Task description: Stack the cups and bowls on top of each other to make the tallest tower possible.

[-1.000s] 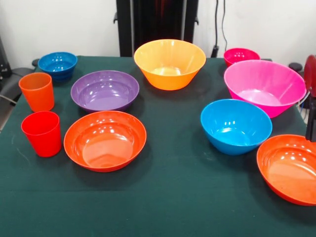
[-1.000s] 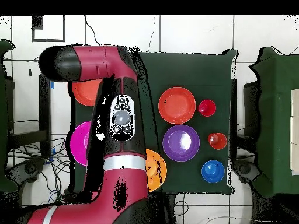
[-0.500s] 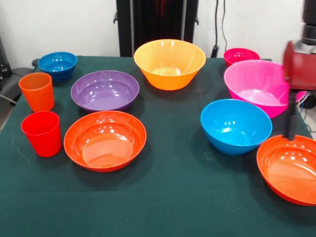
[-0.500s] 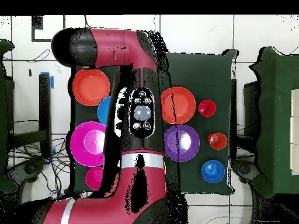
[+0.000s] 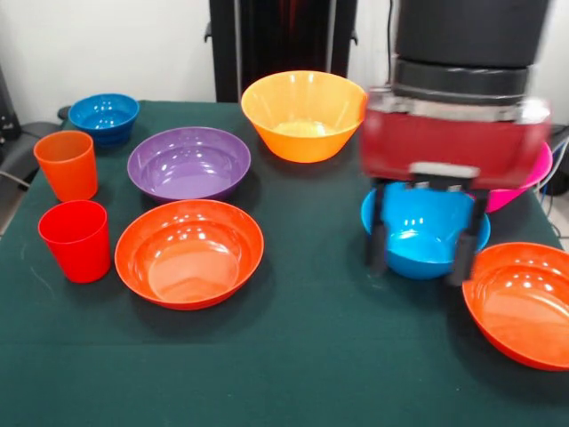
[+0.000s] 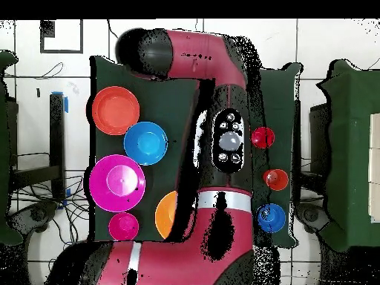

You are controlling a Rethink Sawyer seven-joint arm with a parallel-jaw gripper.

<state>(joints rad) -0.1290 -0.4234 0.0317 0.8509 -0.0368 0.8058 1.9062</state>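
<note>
My gripper (image 5: 418, 271) hangs open and holds nothing; its two dark fingers (image 5: 376, 240) show in front of the blue bowl (image 5: 423, 233), one at each side. Its red body hides most of the large pink bowl (image 5: 531, 178). To the left stand the yellow-orange bowl (image 5: 305, 114), purple bowl (image 5: 188, 163), a red-orange bowl (image 5: 188, 252), small blue bowl (image 5: 104, 116), orange cup (image 5: 67, 165) and red cup (image 5: 76, 240). Another red-orange bowl (image 5: 520, 302) sits at the front right. From overhead the arm (image 6: 226, 141) hides the gripper; the pink bowl (image 6: 116, 182) and small pink-red bowl (image 6: 123, 225) show.
The green table cloth (image 5: 311, 356) ends close to the right red-orange bowl. From overhead, the blue bowl (image 6: 145, 142), a red-orange bowl (image 6: 115, 110), the red cup (image 6: 262, 137), orange cup (image 6: 275, 179) and small blue bowl (image 6: 271, 217) flank the arm. Nothing is stacked.
The arm has swung from the table's right edge in the front view toward the middle, now standing before the blue and pink bowls. No bowl or cup has moved.
</note>
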